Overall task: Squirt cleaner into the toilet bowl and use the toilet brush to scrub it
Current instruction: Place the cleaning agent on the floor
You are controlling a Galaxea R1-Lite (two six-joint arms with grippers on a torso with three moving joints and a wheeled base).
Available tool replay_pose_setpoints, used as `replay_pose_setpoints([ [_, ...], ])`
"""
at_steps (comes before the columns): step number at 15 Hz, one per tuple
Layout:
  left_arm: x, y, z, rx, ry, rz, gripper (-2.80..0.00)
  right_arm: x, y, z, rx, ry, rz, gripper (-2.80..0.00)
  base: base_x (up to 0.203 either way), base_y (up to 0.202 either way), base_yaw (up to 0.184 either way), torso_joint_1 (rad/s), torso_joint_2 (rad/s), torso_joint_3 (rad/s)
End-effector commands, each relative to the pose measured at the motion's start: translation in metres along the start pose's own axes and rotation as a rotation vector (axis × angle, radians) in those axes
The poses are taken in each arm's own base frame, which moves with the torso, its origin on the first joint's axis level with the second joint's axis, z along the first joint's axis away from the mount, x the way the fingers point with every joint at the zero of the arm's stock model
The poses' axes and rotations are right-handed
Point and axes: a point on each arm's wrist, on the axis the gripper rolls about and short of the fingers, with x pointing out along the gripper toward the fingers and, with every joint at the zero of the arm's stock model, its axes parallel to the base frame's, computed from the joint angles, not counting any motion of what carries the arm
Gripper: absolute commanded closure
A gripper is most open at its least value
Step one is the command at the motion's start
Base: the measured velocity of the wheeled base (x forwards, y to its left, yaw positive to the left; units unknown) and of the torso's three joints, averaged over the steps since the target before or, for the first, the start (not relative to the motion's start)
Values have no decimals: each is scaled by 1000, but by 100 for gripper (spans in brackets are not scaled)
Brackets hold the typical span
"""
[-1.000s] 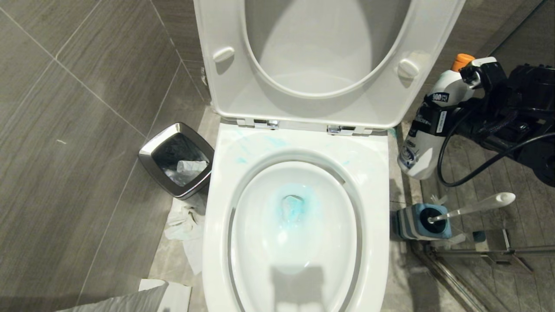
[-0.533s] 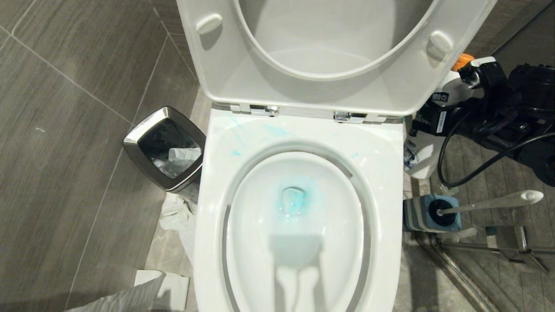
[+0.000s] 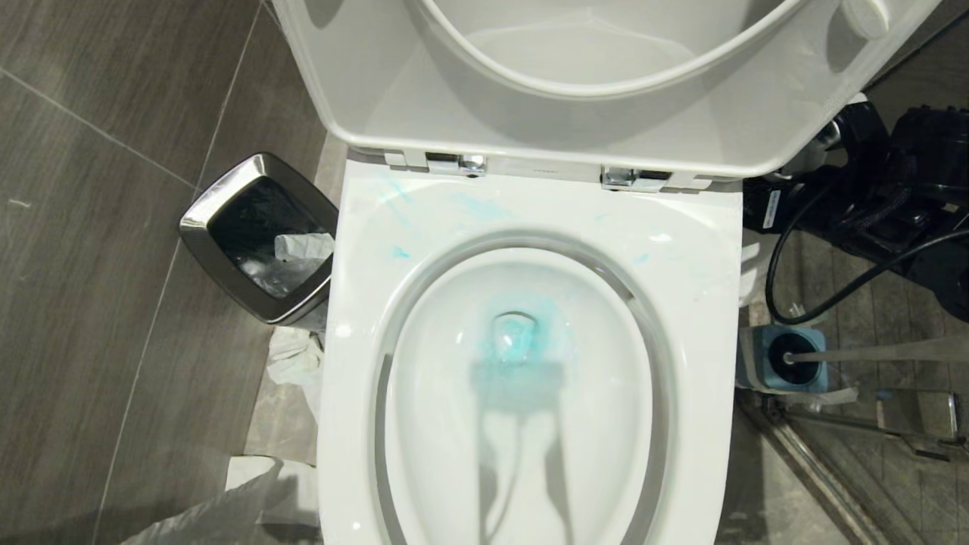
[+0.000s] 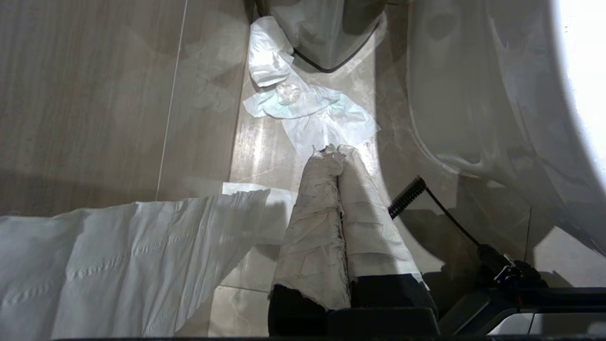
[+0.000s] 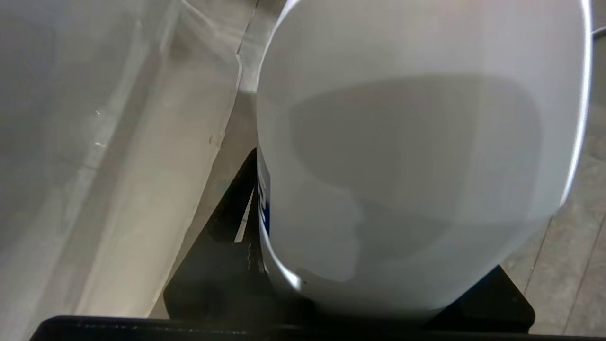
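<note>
Bottle (image 5: 416, 156) filling right wrist view, seemingly gripped, barely visible overhead

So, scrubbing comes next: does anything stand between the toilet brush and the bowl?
Nothing visible: the toilet brush stands in its holder beside the open toilet bowl. But the right gripper holds a white bottle.

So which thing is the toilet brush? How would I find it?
Start at the big white toilet bowl in the middle. Look at the floor on its right side for a small square blue-and-grey holder. The toilet brush is the thin pale grey stick poking out of that holder's dark round hole; the shiny steel-rimmed bin on the other side has only crumpled paper in it.
</note>
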Motion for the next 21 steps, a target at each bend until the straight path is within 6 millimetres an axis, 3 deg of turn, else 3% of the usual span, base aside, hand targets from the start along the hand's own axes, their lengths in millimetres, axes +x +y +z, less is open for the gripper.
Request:
replay_pose_setpoints([
  [1, 1, 0, -2, -2, 7, 0, 0, -2, 1, 3, -1, -10, 1, 0, 0, 0, 0, 2, 7, -60],
  [5, 0, 0, -2, -2, 5, 0, 0, 3, 6, 0, 0, -41, 13, 0, 0, 0, 0, 0, 1, -8],
  [7, 0, 0, -2, -2, 5, 0, 0, 17, 9, -7, -6, -129, 0, 0, 0, 0, 0, 0, 0, 0],
  [14, 0, 0, -2, -2, 5, 0, 0, 50, 35, -53, -19, -257, 14, 0, 0, 0, 0, 0, 0, 0],
  [21, 0, 0, -2, -2, 5, 0, 0, 44, 50, -73, -32, -293, 25, 0, 0, 0, 0, 0, 0, 0],
])
